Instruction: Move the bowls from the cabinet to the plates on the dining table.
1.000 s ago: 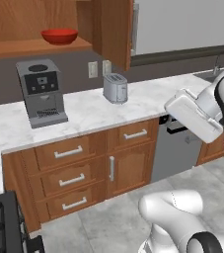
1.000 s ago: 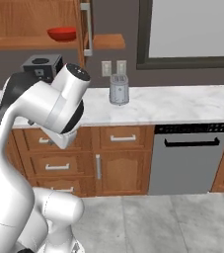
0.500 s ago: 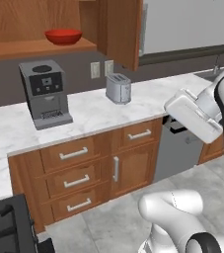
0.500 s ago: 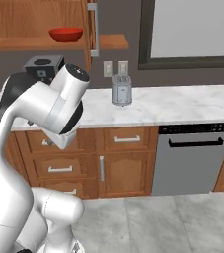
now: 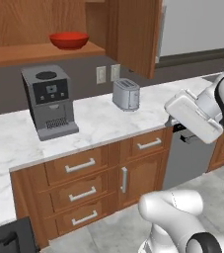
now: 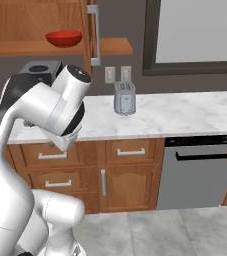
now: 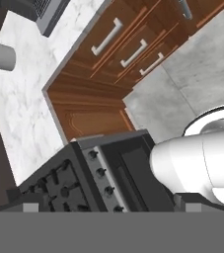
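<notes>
A glossy red bowl (image 5: 69, 39) (image 6: 63, 38) sits on the open shelf of the brown wall cabinet (image 5: 39, 53), whose door (image 5: 133, 34) stands swung open with its grey bar handle (image 6: 93, 35) showing. My arm is folded low and well away from the shelf, with the white hand (image 5: 195, 116) at the right. In the hand view my gripper (image 7: 111, 206) points down at the floor and a stove, open, with nothing between its tips. The plates and the dining table are out of view.
A grey coffee machine (image 5: 49, 101) and a silver toaster (image 5: 126, 94) (image 6: 124, 97) stand on the marble counter (image 5: 98, 123) under the cabinet. Below are drawers (image 5: 79, 165) and a dishwasher (image 6: 200, 170). A grey plant pot (image 7: 2, 55) sits on the side counter, near a black stove (image 7: 84, 183).
The whole scene has slid slightly right and down in both base views, so the base has moved. The arm keeps its pose and the gripper stays open.
</notes>
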You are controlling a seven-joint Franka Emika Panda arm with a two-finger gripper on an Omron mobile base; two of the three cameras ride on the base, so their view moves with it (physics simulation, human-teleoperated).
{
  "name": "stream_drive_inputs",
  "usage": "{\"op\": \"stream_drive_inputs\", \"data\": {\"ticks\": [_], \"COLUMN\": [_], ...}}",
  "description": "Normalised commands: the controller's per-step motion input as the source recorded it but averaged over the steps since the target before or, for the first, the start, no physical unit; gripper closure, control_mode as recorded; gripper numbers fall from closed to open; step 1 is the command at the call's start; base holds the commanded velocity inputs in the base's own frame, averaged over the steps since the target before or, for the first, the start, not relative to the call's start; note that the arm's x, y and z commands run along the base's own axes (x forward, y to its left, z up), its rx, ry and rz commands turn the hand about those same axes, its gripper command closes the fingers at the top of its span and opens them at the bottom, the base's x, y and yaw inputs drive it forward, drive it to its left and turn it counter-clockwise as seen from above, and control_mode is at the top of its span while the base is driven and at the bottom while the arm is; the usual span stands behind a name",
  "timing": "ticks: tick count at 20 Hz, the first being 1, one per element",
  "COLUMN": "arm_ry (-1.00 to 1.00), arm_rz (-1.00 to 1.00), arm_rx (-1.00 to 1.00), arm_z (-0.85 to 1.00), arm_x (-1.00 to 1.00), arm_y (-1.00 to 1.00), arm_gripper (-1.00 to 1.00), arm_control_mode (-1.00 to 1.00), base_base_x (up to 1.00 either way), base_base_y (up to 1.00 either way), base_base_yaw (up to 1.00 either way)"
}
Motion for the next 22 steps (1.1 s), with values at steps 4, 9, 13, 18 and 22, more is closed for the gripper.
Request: {"op": "stream_drive_inputs", "data": {"ticks": [4,9,13,18,22], "arm_ry": [0.00,0.00,0.00,0.00,0.00], "arm_rz": [0.00,0.00,0.00,0.00,0.00], "arm_rx": [0.00,0.00,0.00,0.00,0.00], "arm_z": [0.00,0.00,0.00,0.00,0.00], "arm_x": [0.00,0.00,0.00,0.00,0.00], "arm_y": [0.00,0.00,0.00,0.00,0.00], "arm_gripper": [-1.00,-1.00,-1.00,-1.00,-1.00], "arm_control_mode": [1.00,1.00,1.00,1.00,1.00], "base_base_x": [0.55,0.45,0.33,0.08,0.00], "base_base_y": [0.24,0.25,0.24,0.14,0.09], "base_base_yaw": [0.00,-0.01,-0.08,-0.18,-0.21]}}
